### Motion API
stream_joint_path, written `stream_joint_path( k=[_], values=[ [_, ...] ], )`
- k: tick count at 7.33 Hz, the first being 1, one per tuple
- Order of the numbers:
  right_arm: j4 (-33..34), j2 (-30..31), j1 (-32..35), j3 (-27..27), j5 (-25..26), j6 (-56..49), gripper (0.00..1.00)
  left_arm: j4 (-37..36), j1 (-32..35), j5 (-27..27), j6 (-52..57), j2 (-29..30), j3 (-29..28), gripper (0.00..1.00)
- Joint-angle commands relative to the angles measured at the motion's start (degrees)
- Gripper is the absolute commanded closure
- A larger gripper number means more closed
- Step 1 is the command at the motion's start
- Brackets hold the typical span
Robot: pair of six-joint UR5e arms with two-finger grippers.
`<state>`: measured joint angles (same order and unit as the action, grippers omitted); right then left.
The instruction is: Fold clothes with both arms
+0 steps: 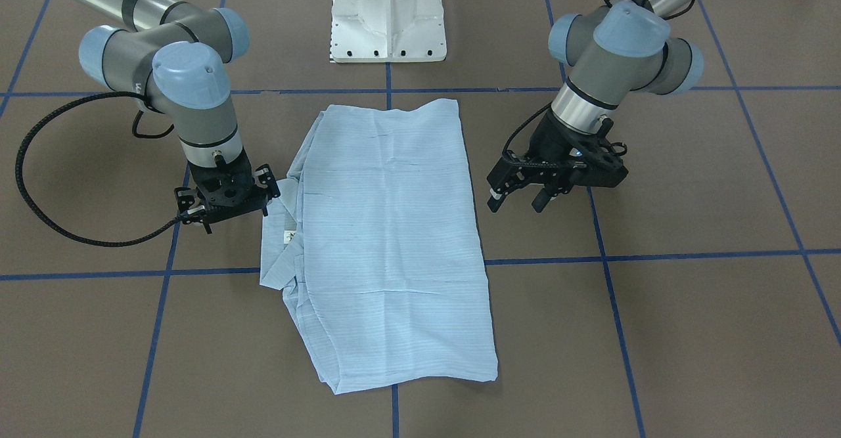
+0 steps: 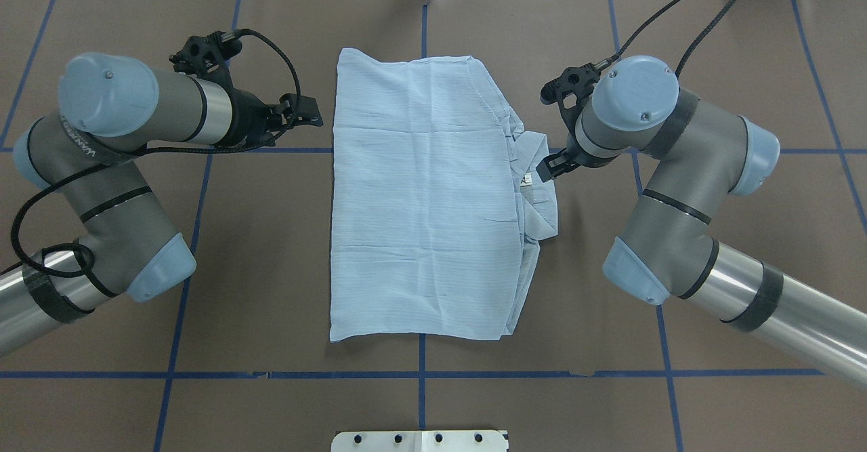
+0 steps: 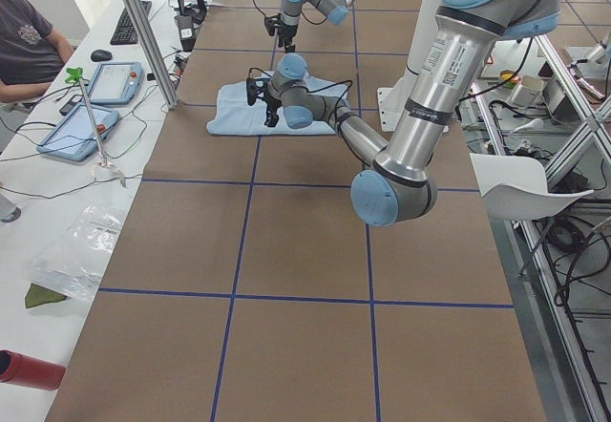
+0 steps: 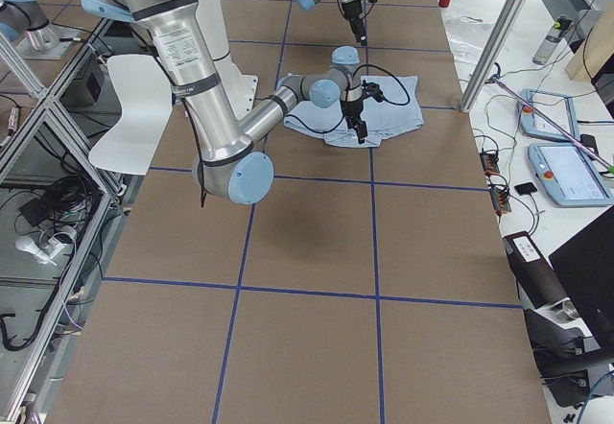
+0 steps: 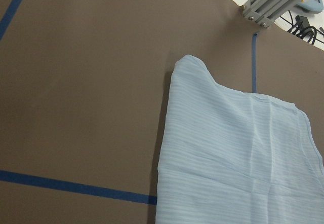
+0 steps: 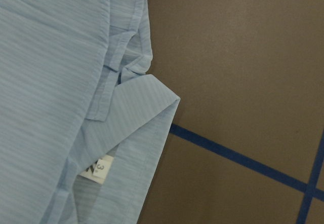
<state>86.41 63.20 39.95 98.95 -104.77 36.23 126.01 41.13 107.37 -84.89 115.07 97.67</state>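
- You have the shirt (image 2: 420, 194) flat on the desk (image 2: 271, 269), its long axis running between the arms.
- Right gripper (image 1: 227, 196), jaws apart, sits just beside the collar (image 2: 538, 198); left gripper (image 1: 519, 198), also apart, stands farther off.

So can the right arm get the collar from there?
Probably yes. The right gripper hangs just beside the collar, which sticks out from the shirt's edge on that side, and nothing lies between them.
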Motion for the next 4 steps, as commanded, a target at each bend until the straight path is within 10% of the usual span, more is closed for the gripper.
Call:
stream_joint_path(
  k=[1,4],
  values=[
    [0.42,3.14,0.39,5.79,-4.83,2.95,0.0,-7.21,-6.19,1.71,-8.15,-0.46,6.26,0.0],
    [-0.54,5.53,0.13,9.95,-6.66,15.93,0.0,-14.57,-19.63,-7.4,-21.57,-1.51,11.93,0.0]
  ],
)
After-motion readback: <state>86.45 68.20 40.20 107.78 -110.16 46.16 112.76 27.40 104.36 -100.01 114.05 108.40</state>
